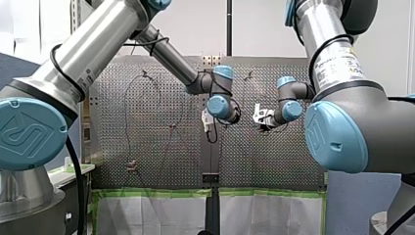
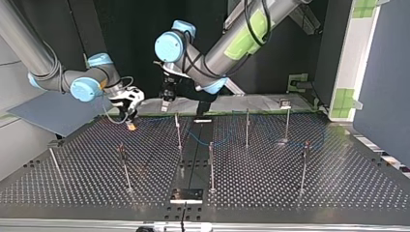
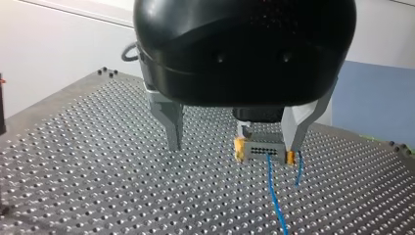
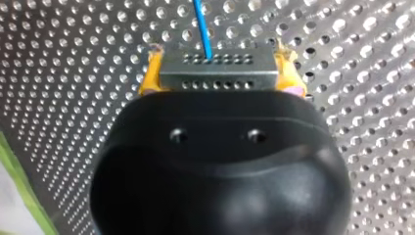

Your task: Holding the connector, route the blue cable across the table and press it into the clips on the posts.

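Plainly, right wrist view: right pincer (image 4: 219, 71) clamps connector (image 4: 218, 78) | left wrist view: left pincer (image 3: 234, 146) spread apart

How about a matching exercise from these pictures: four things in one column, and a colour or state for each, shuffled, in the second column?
Column one:
1. left claw
2. right claw
3. cable
4. connector

Column two:
A. grey, with rows of small holes
B. open
C. blue
D. shut on the connector

Pairs: 1-B, 2-D, 3-C, 4-A.
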You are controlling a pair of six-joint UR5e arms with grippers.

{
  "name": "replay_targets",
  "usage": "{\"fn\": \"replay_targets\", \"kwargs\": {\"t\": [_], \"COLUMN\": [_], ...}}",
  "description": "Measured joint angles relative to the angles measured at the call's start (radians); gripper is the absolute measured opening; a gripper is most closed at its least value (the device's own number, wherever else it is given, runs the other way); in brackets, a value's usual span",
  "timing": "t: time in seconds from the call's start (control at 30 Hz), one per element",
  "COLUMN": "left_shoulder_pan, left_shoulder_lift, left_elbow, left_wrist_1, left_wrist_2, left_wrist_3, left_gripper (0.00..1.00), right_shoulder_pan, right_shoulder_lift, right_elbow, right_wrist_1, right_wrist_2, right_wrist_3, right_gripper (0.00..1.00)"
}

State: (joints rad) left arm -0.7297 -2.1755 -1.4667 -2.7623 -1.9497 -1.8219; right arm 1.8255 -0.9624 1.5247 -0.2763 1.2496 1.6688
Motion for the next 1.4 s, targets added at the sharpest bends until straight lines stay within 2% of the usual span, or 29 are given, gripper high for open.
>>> {"fn": "replay_targets", "kwargs": {"t": [0.23, 0.6, 0.9, 1.2, 1.4], "left_shoulder_pan": [-0.011, -0.029, -0.057, -0.068, -0.068], "left_shoulder_lift": [-0.051, -0.149, -0.222, -0.238, -0.243], "left_elbow": [0.051, 0.149, 0.225, 0.306, 0.326], "left_wrist_1": [-0.041, -0.075, -0.063, -0.032, -0.030], "left_wrist_2": [-0.041, -0.091, -0.154, -0.237, -0.273], "left_wrist_3": [-0.010, -0.041, -0.046, -0.046, -0.045], "left_gripper": [1.00, 1.00, 1.00, 1.00, 1.00], "right_shoulder_pan": [-0.014, -0.016, -0.016, -0.016, -0.016], "right_shoulder_lift": [-0.002, -0.002, -0.002, -0.002, -0.002], "right_elbow": [0.000, 0.000, 0.000, 0.000, 0.000], "right_wrist_1": [0.000, 0.000, -0.001, 0.000, -0.001], "right_wrist_2": [-0.001, -0.014, -0.016, -0.017, -0.017], "right_wrist_3": [-0.003, -0.004, -0.001, 0.002, 0.002], "right_gripper": [0.00, 0.00, 0.00, 0.00, 0.00]}}
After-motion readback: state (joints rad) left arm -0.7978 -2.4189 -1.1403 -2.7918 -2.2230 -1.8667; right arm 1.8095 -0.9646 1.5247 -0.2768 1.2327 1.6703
